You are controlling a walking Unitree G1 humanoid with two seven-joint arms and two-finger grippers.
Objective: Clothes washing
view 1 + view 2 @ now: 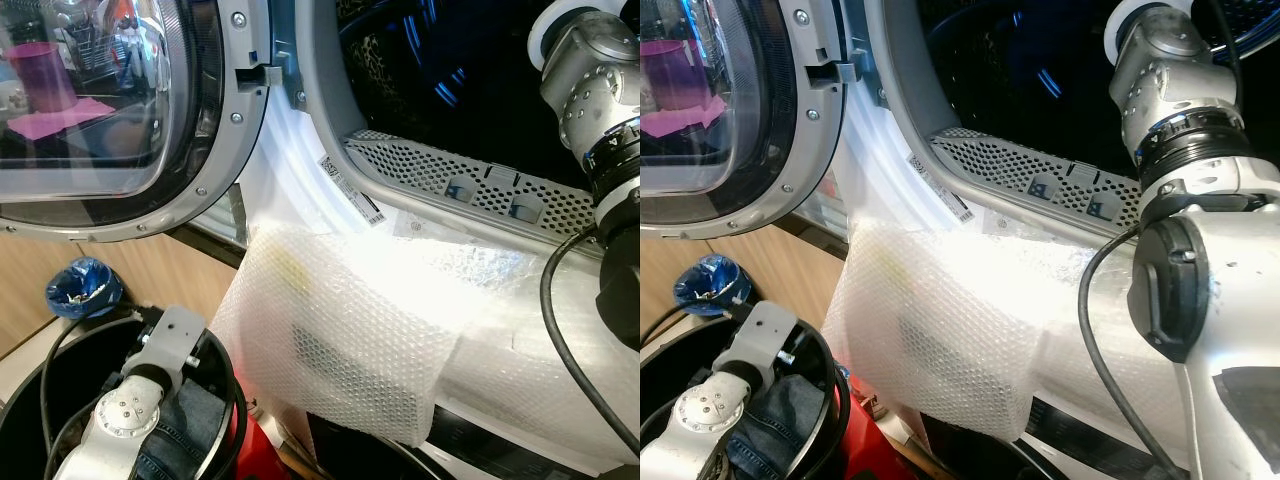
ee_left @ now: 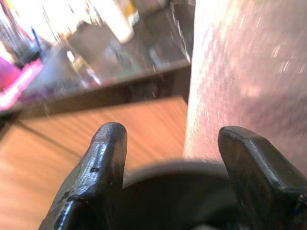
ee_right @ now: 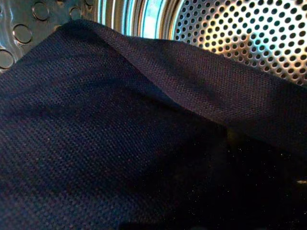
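The right arm (image 1: 1170, 120) is being reached through the open door (image 1: 150, 130) into the drum (image 3: 249, 43) of the washing machine, where a dark garment (image 3: 144, 134) is lying close against the wrist camera; whether the jaws there are spread or pinching the cloth cannot be told. The left gripper (image 2: 172, 158) is being held with its jaws spread and empty above the rim of the black basket (image 1: 215, 400), in which jeans (image 1: 185, 420) are lying. A risk is being posed by the right arm's cable (image 1: 1100, 330) being caught on the bubble wrap (image 1: 340, 340) draped over the machine's front.
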